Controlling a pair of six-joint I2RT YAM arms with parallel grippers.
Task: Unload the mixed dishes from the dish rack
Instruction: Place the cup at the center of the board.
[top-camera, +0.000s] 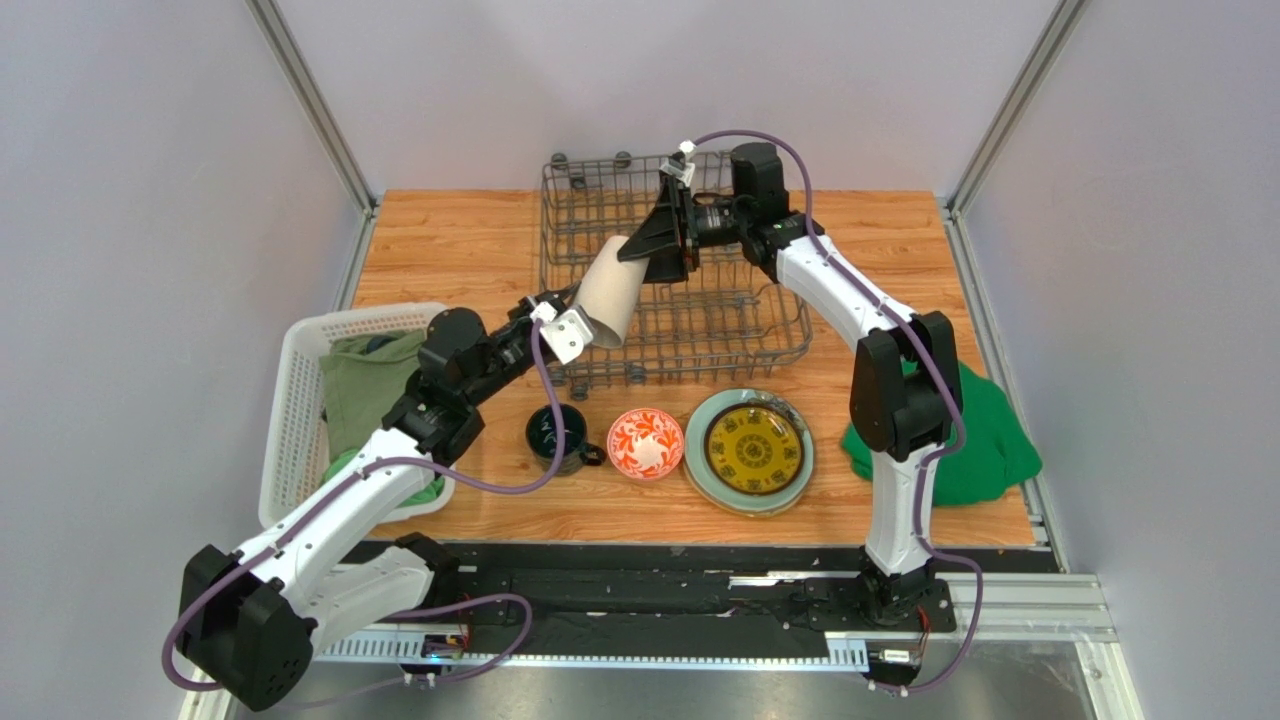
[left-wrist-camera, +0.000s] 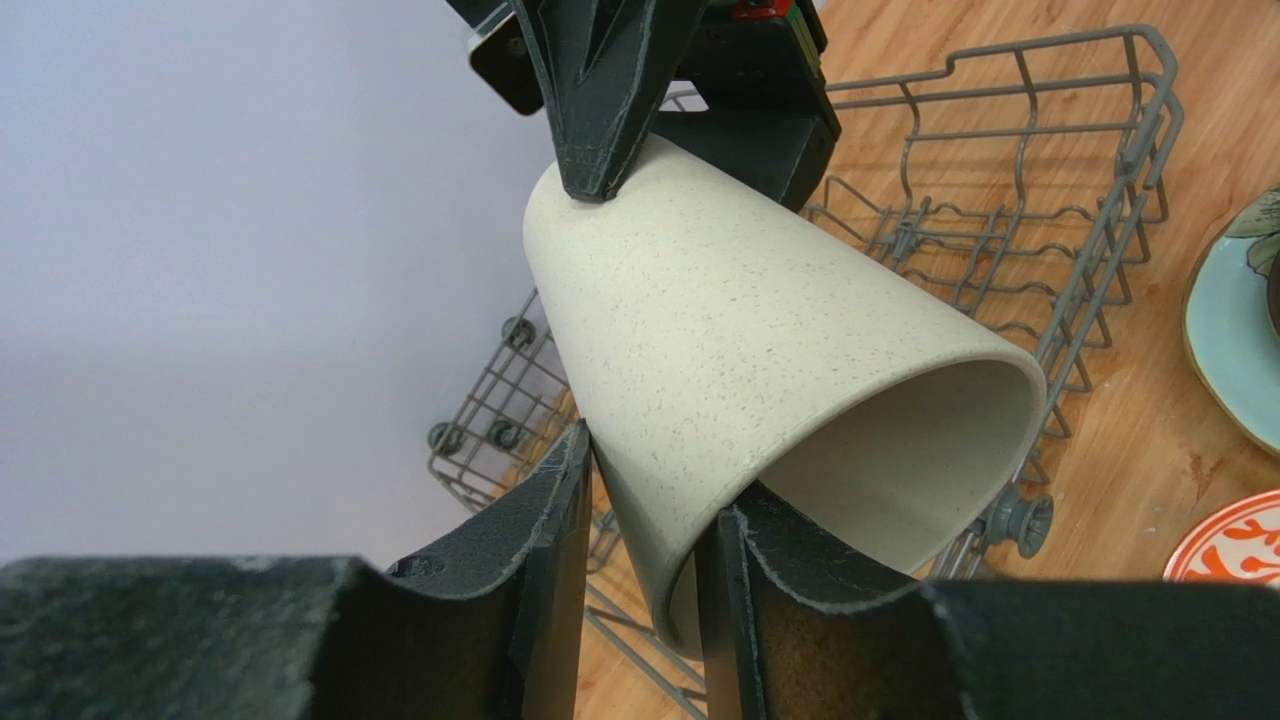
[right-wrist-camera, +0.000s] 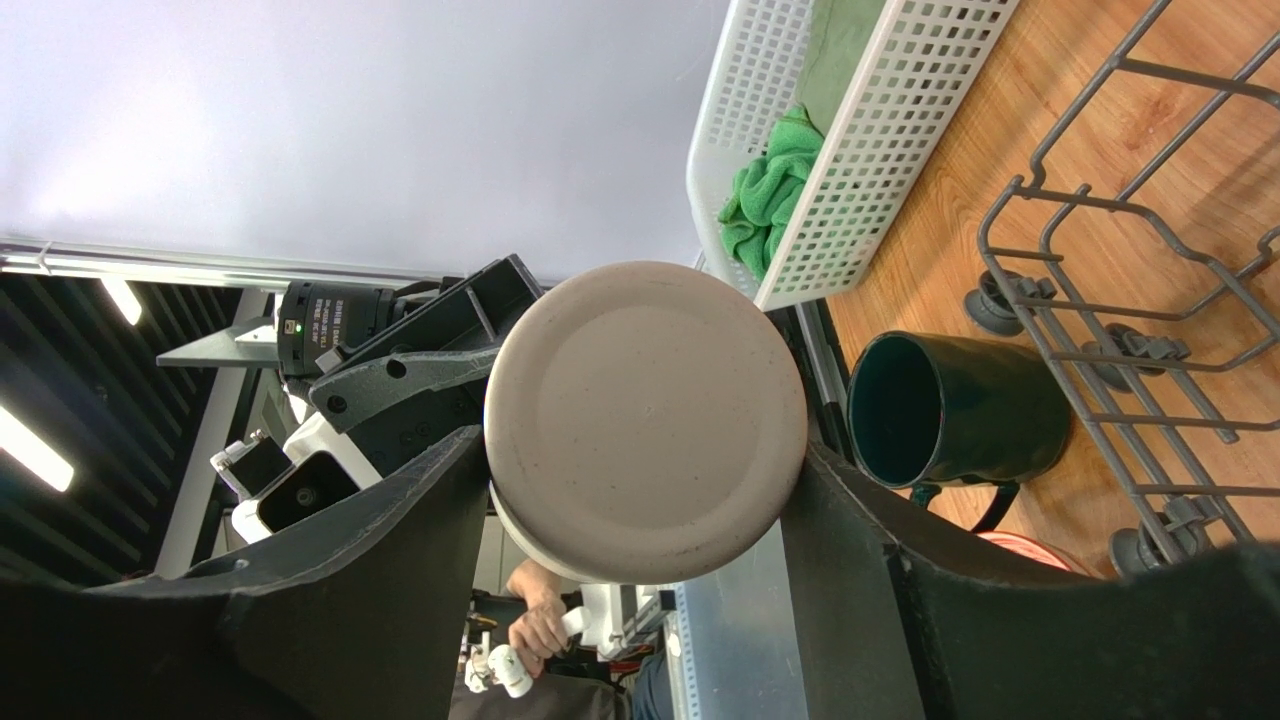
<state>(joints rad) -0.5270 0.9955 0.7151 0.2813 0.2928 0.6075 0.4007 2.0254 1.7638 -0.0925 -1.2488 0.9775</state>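
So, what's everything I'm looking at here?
dish rack: one, dark grey wire, back middle of table.
tumbler: one, beige, held in the air at the rack's front left.
mug: one, dark teal, on table before the rack.
bowl: one, red and white, right of mug.
plates: stack, yellow patterned on pale green, right of bowl.
basket: one, white, left edge.
basket cloths: green, count unclear, inside the basket.
loose cloth: one, green, right edge.
left fingers: black, pinching tumbler's rim.
right fingers: black, clamping tumbler's base.
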